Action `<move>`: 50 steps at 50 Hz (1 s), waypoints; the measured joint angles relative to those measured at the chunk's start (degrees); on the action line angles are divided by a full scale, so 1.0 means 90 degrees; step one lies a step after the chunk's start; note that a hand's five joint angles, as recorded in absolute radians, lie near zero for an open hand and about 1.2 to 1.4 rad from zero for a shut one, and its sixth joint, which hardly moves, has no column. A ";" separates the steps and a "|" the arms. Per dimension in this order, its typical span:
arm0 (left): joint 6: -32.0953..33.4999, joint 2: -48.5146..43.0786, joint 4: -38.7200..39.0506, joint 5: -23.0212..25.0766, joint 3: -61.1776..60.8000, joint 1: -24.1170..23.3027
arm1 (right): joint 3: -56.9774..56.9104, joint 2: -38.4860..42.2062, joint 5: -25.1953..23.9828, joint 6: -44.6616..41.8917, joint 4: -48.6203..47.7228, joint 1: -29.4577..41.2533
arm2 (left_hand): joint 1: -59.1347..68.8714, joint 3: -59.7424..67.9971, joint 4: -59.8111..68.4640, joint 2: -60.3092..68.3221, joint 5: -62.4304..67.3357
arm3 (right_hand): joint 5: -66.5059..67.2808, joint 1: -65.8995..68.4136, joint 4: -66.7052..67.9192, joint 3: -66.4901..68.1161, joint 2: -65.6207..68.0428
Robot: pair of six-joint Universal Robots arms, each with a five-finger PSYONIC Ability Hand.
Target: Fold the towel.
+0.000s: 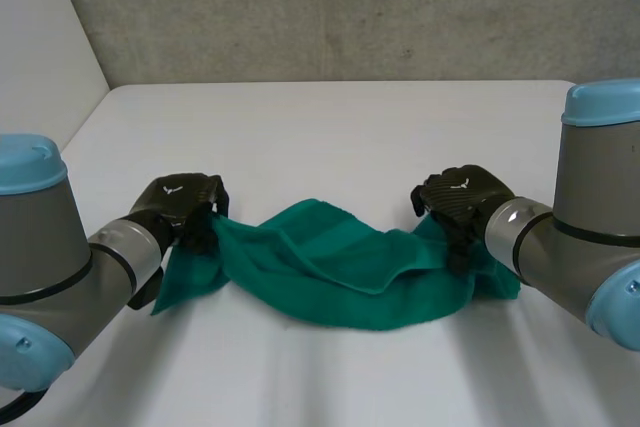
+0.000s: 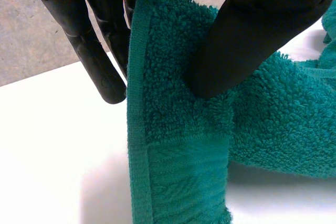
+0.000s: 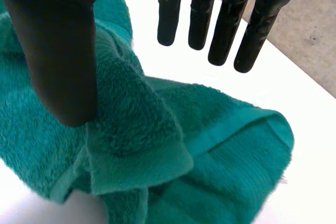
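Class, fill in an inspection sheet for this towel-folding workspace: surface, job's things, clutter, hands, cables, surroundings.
Surface: white table, no stains seen.
Job's things: one green towel, rumpled, spanning from hand to hand, its middle lying on the table.
Clutter: nothing seen.
Hands: left hand pinches the towel's left end, by a hemmed edge, between thumb and fingers. Right hand is at the right end with fingers straight and clear of the cloth, thumb over it.
Cables: a black one at the left arm.
Surroundings: grey concrete wall behind the table.
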 measured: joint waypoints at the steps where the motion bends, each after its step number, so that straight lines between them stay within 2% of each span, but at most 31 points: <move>1: 0.0000 0.0000 0.0000 0.0000 0.0000 0.0000 | 0.0000 0.0000 0.0000 0.0000 0.0000 0.0000 | 0.0000 0.0000 0.0000 0.0000 0.0000 | 0.0000 0.0000 0.0000 0.0000 0.0000; 7: 0.0000 0.0022 -0.0026 -0.0005 -0.0075 -0.0013 | -0.0059 0.0178 -0.0309 0.0176 0.0010 -0.0003 | 0.0000 0.0000 0.0000 0.0000 0.0000 | -0.0097 -0.0048 -0.0091 -0.0061 -0.0063; 8: 0.0000 0.0019 -0.0017 -0.0005 -0.0092 -0.0011 | -0.0147 0.0328 -0.0389 0.0197 0.0031 -0.0003 | 0.0000 0.0000 0.0000 0.0000 0.0001 | 0.0712 0.0667 0.0758 0.0770 0.0758; 9: 0.0000 0.0019 -0.0017 -0.0005 -0.0092 -0.0011 | -0.0147 0.0328 -0.0389 0.0197 0.0031 -0.0003 | 0.0000 0.0000 0.0000 0.0000 0.0001 | 0.0712 0.0667 0.0758 0.0770 0.0758; 11: 0.0001 0.0008 0.0001 -0.0004 -0.0103 -0.0005 | -0.0281 0.0496 -0.0427 0.0199 0.0047 -0.0003 | 0.0000 0.0000 0.0000 0.0000 0.0001 | 0.2300 0.2102 0.2463 0.2465 0.2565; 12: 0.0003 -0.0008 0.0016 -0.0001 -0.0091 0.0001 | -0.0426 0.0621 -0.0429 0.0191 0.0053 -0.0003 | 0.0000 0.0000 0.0000 0.0000 0.0001 | 0.2300 0.2102 0.2463 0.2465 0.2565; 13: 0.0005 -0.0021 0.0025 0.0002 -0.0078 0.0005 | -0.0562 0.0723 -0.0420 0.0182 0.0053 -0.0005 | 0.0000 0.0000 0.0000 0.0000 0.0001 | 0.4021 0.3505 0.4209 0.4195 0.4219; 14: 0.0010 -0.0035 0.0030 0.0004 -0.0062 0.0009 | -0.0661 0.0782 -0.0411 0.0178 0.0050 -0.0006 | 0.0000 0.0000 0.0000 0.0000 0.0001 | 0.4288 0.3634 0.4463 0.4433 0.4472; 19: 0.0208 -0.0246 0.0106 0.0003 0.0306 0.0028 | -0.1512 0.1049 -0.0267 0.0179 -0.0075 -0.0013 | 0.0000 0.0000 0.0000 0.0000 0.0000 | 0.4405 0.3641 0.4631 0.4565 0.4539; 21: 0.0510 -0.0434 0.0163 -0.0043 0.0791 0.0033 | -0.2210 0.1111 -0.0088 0.0191 -0.0362 -0.0012 | 0.0000 0.0000 0.0000 0.0000 0.0001 | 0.4405 0.3641 0.4631 0.4566 0.4539; 25: 0.1116 -0.0656 0.0271 -0.0340 0.1930 0.0019 | -0.3122 0.1028 0.0149 0.0208 -0.1349 -0.0015 | 0.0000 0.0000 0.0001 0.0000 0.0001 | 0.4406 0.3641 0.4631 0.4566 0.4539; 28: 0.1397 -0.0683 0.0499 -0.0654 0.2718 0.0003 | -0.3438 0.0683 0.0262 0.0211 -0.2659 -0.0046 | 0.0000 0.0000 0.0001 0.0000 0.0001 | 0.4406 0.3641 0.4631 0.4567 0.4539; 33: 0.1543 -0.0288 0.1748 -0.1161 0.3498 -0.0059 | -0.3174 -0.0082 0.0302 0.0190 -0.4745 -0.0171 | 0.0000 0.0001 0.0002 0.0001 0.0000 | 0.4407 0.3641 0.4632 0.4565 0.4539; 37: 0.1523 0.0107 0.2494 -0.1276 0.3282 -0.0086 | -0.2864 -0.0338 0.0280 0.0191 -0.5171 -0.0280 | 0.0000 0.0001 0.0002 0.0001 0.0000 | 0.4407 0.3641 0.4632 0.4565 0.4539; 41: 0.1485 0.0561 0.3012 -0.1304 0.2370 -0.0100 | -0.2270 -0.0526 0.0180 0.0195 -0.4888 -0.0490 | 0.0000 0.0001 0.0002 0.0001 0.0001 | 0.4407 0.3641 0.4632 0.4566 0.4539; 45: 0.1468 0.0705 0.3065 -0.1290 0.1494 -0.0090 | -0.1846 -0.0608 0.0047 0.0199 -0.4510 -0.0606 | 0.0000 0.0001 0.0002 0.0001 0.0001 | 0.4407 0.3641 0.4640 0.4566 0.4539; 50: 0.1461 0.0672 0.3017 -0.1252 0.0286 -0.0055 | -0.0710 -0.0659 -0.0440 0.0199 -0.3689 -0.0841 | 0.0000 0.0001 0.0003 0.0002 0.0001 | 0.4407 0.3641 0.4654 0.4567 0.4539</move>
